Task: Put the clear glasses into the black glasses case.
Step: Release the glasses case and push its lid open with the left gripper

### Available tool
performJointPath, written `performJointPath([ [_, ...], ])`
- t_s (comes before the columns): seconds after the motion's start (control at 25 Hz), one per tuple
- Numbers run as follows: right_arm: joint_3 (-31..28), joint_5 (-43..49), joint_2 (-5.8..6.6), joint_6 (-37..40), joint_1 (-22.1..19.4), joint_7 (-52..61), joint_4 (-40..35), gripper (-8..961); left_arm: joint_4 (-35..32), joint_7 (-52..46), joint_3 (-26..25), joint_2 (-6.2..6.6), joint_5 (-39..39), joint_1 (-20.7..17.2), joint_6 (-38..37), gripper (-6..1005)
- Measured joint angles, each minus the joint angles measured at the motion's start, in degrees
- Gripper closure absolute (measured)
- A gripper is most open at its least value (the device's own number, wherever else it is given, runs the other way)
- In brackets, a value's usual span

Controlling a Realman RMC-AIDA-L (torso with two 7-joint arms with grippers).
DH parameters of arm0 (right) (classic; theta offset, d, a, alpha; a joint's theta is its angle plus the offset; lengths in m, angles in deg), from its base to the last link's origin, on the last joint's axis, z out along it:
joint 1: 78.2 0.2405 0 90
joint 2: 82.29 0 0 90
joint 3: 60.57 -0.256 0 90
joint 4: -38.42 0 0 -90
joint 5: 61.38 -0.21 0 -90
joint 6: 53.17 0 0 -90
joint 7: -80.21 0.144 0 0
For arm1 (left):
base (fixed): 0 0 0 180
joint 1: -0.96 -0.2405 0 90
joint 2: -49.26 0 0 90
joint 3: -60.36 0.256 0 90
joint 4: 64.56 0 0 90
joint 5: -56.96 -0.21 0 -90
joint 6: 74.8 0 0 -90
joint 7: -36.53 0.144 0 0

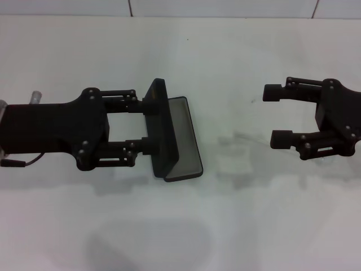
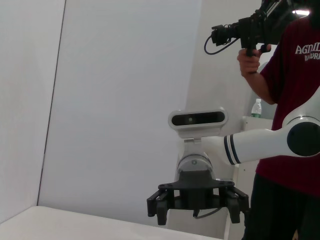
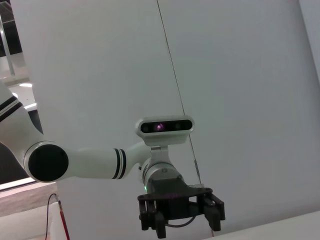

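Note:
The black glasses case (image 1: 183,138) lies open on the white table, its black lid standing up and its grey lining facing the right side. My left gripper (image 1: 149,125) is open, both fingertips well above the case. The clear glasses (image 1: 236,155) show only as a faint transparent shape on the table between the case and my right gripper (image 1: 276,116). That gripper hovers open and holds nothing. The left wrist view shows the right gripper (image 2: 197,212) farther off. The right wrist view shows the left gripper (image 3: 182,220).
The white table (image 1: 180,226) runs to a pale wall at the back. In the left wrist view a person in a dark red shirt (image 2: 295,100) holds a camera (image 2: 245,30) behind the robot's right arm.

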Motion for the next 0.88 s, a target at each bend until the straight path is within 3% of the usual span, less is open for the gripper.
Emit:
performJointPath([
  [0.88,0.00,-0.33,-0.31,0.08,-0.68,0.15,-0.55,69,-0.02,0.48,0.08,-0.59,0.00,-0.70,-0.01,334],
])
